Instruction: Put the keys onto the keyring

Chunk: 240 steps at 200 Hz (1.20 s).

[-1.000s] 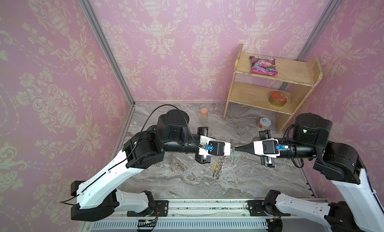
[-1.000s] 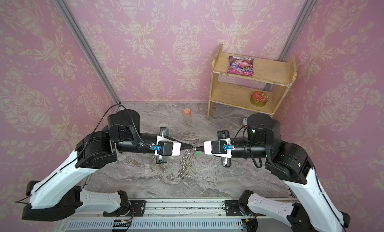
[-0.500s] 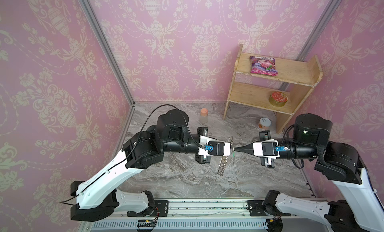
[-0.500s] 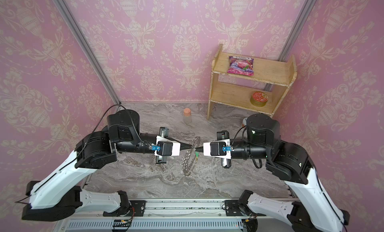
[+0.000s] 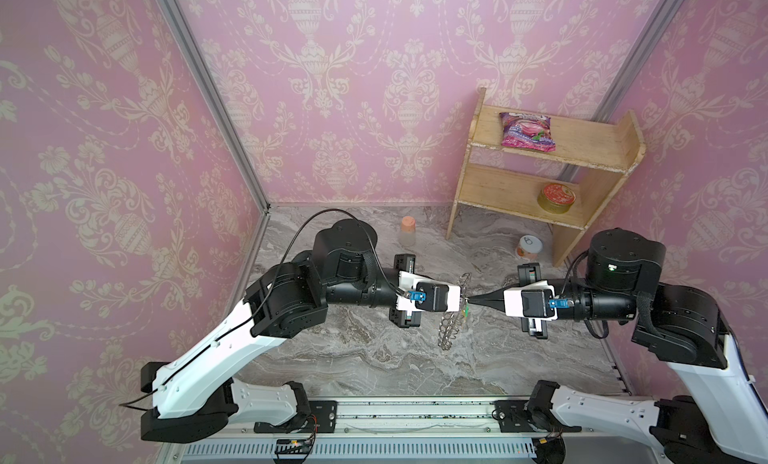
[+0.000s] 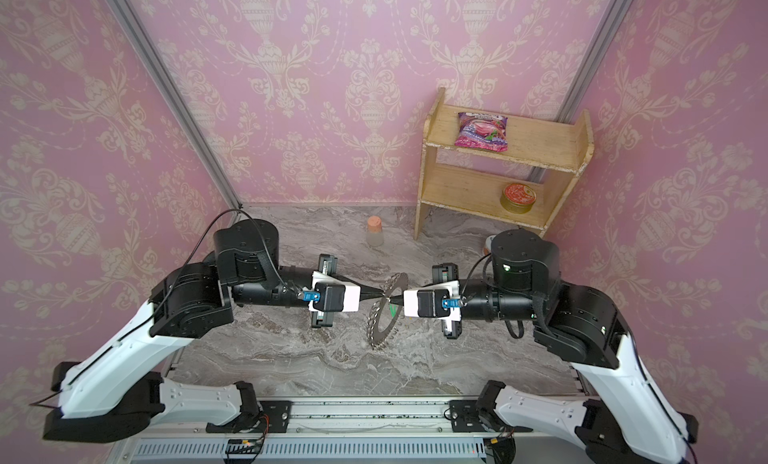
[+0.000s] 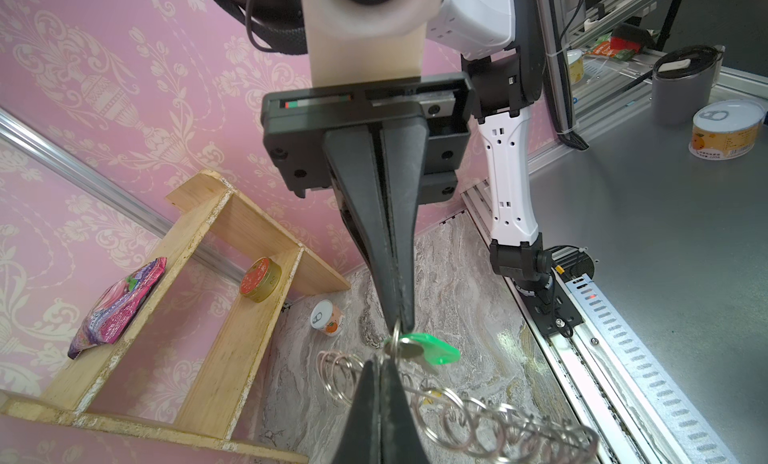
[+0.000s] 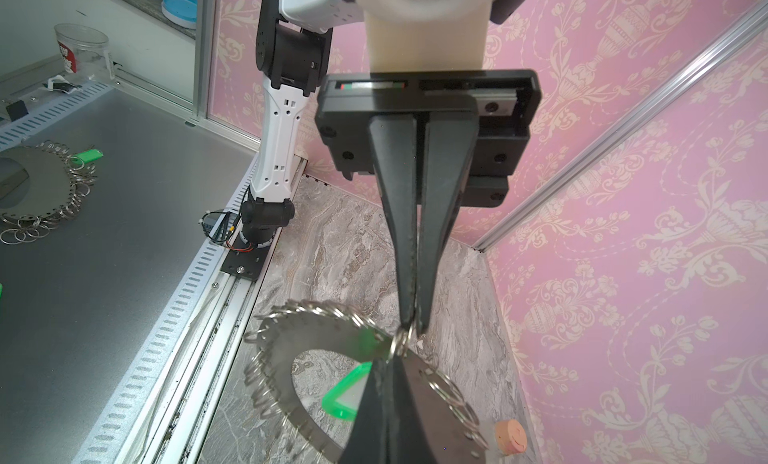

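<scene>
Clamps the left pincer (image 8: 410, 322) fully closed on a wire ring at the rim of the keyring (image 8: 299, 329). Holds that keyring on edge in the air, clear of the marble tabletop (image 5: 374, 358), near the middle of the cell.

Meets it tip to tip with the right pincer (image 7: 399, 326), likewise clenched, pinching the loop end of the green key (image 7: 434, 349). Leaves the body of the key hanging free just beside the closed tips, close against the fringe of silver rings. Presents the key's white label face in line with the keyring's large central hole in the right wrist view. Cannot tell whether the key's loop is threaded onto a wire ring.

Points both pincers level and head-on in both top views, the left entering from the left side and the right from the right.

Further out, carries on the wooden shelf (image 5: 519, 191) in the back right corner a pink packet (image 5: 527, 131) on the upper board and a red-lidded gold tin (image 5: 555, 198) on the lower board. Stands a small can (image 5: 528, 246) on the tabletop just beside the shelf foot and a peach-capped bottle (image 5: 408, 231) near the back wall, both well apart from the pincers.
</scene>
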Motion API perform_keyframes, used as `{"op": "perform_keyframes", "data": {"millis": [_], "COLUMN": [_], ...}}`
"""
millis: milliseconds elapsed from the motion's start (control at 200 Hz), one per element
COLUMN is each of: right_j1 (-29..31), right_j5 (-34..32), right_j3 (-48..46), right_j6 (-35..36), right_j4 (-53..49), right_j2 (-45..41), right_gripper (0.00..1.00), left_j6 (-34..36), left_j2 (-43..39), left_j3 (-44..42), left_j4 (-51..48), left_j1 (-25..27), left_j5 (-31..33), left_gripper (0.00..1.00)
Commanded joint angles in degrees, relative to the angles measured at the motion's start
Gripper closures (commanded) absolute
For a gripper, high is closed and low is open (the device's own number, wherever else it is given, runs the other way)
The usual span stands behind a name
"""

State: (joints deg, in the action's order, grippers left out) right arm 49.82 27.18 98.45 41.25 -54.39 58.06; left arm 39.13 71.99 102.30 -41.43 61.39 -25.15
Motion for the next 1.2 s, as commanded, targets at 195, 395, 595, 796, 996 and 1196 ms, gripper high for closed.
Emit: {"op": "perform_keyframes", "data": {"millis": [195, 395, 595, 796, 996, 1196], "right_j1": [2.4, 3.9, 5.0, 5.9, 6.5, 6.8], "right_j5": [-0.9, -4.0, -6.0, -7.3, -8.5, -9.6], "right_j3": [1.2, 1.0, 0.7, 0.7, 0.5, 0.3], "right_j6": [1.9, 2.9, 3.7, 4.2, 4.5, 4.6], "right_j4": [-1.3, -1.9, -2.5, -2.9, -3.0, -3.2], "right_j2": [0.7, 0.8, 0.9, 0.9, 0.9, 0.8], "right_gripper": [1.00, 1.00, 1.00, 1.00, 1.00, 1.00], "left_j6": [-0.7, -1.0, -1.2, -1.3, -1.5, -1.5], "left_j2": [-0.6, -0.6, -0.4, -0.4, -0.3, -0.4], "left_j3": [1.4, 1.8, 1.9, 2.1, 2.3, 2.6], "left_j4": [2.8, 2.7, 2.6, 2.6, 2.6, 2.6], "left_j1": [0.0, 0.0, 0.0, 0.0, 0.0, 0.0], "left_j5": [1.4, 1.7, 2.0, 2.1, 2.2, 2.3], "left_gripper": [1.00, 1.00, 1.00, 1.00, 1.00, 1.00]}}
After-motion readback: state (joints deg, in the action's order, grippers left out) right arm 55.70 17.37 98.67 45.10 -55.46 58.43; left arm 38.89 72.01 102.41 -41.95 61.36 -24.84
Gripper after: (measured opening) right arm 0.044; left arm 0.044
